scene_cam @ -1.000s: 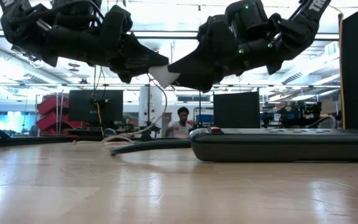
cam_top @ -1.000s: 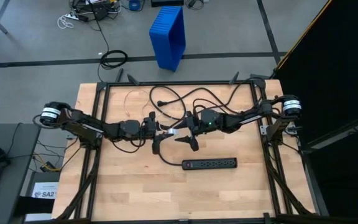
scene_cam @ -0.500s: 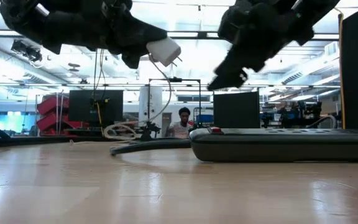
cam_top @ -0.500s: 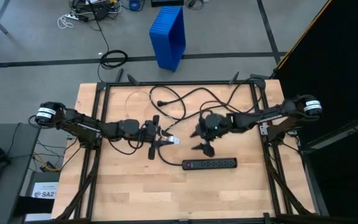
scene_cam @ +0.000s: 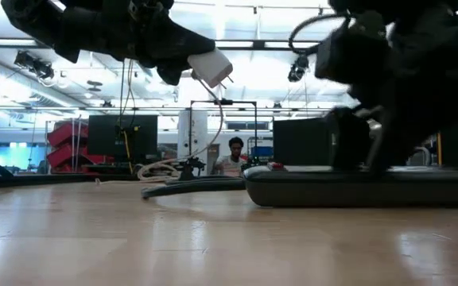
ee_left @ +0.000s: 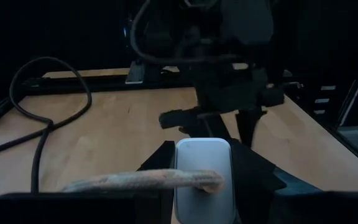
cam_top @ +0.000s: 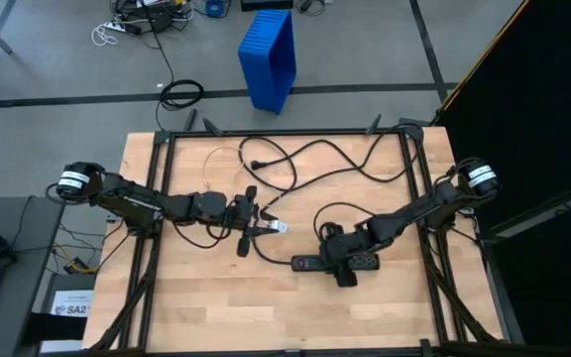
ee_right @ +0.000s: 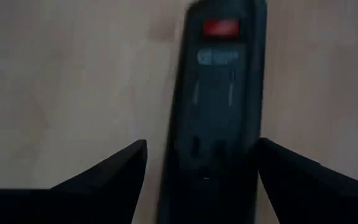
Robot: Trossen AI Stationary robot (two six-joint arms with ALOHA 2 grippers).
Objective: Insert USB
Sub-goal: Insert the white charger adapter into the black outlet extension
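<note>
One camera looks straight down on the pale wooden table; another sits level with its surface, facing the room. Both share the long black power strip, seen close from the right wrist.

Blue bin on the floor beyond the table; person far off in the room.

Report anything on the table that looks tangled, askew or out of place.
Nothing looks damaged or spilled. The thick black cord sprawls in loose loops across the far half of the table. The power strip lies flat; the right gripper, open, straddles it. The left gripper holds the white plug above the wood.
</note>
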